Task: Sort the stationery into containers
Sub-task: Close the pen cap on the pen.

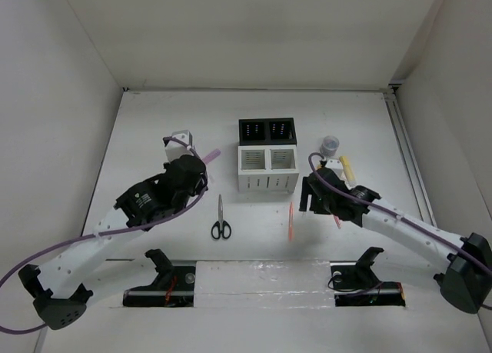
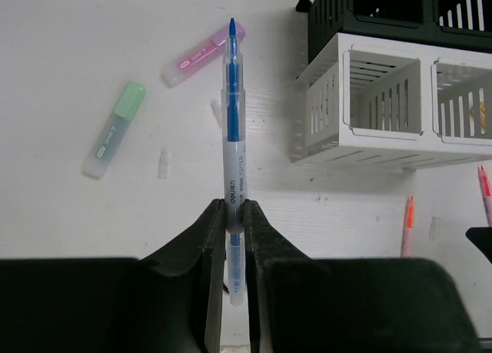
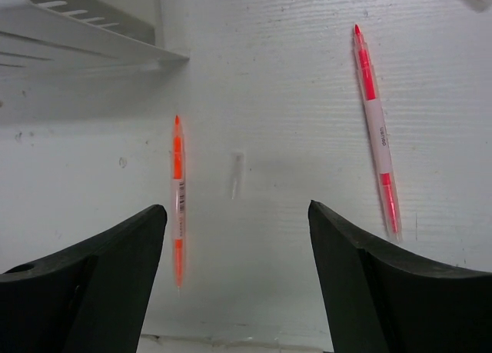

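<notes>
Left wrist view shows us left gripper (image 2: 234, 214) pinching blue pen (image 2: 232, 114) at centre, indiscernible overhead, right wrist view, right gripper (image 3: 238, 238) spread, orange pen (image 3: 177, 191) left of centre, white container (image 3: 77, 30) cropped upper left.

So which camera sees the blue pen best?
The left wrist view: the blue pen shows big and sharp, pinched in the left claw. From the top I cannot make it out, and the right wrist view misses it.

White table (image 1: 154, 130) enclosed by plain white panels: left wall (image 1: 54, 99) at frame left, back wall (image 1: 254, 30) at top, right wall (image 1: 453, 91) at frame right. Lighting is even and diffuse.
</notes>
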`<state>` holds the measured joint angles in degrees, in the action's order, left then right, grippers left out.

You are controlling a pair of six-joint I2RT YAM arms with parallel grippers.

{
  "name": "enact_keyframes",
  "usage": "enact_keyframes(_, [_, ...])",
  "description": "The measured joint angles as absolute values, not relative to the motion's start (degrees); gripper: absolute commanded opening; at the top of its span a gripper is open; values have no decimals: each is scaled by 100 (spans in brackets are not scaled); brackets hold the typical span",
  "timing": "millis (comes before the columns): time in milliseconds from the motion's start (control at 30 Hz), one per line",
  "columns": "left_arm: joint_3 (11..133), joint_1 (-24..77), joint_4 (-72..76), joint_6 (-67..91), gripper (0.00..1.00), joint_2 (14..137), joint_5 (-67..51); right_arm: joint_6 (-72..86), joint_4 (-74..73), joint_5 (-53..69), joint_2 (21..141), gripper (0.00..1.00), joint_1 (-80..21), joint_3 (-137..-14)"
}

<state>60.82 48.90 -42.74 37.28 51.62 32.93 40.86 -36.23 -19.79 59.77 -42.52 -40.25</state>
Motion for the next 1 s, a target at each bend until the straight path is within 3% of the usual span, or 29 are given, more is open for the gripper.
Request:
enact_keyframes(67, [5913,4890,-4165,3629,0,5002,3242,4152,-3544,-2023,6226,76,-4289,-4025])
enact_keyframes(200, [5721,4890,-3992,3503,0,4685,3129,4296,-3507,-2147,6521,55,-4355,-4025])
enact_keyframes(1000, [5671,4890,-3730,3341,0,4635,2932,4512,-2700,-2318,7852,45,-4359,-4025])
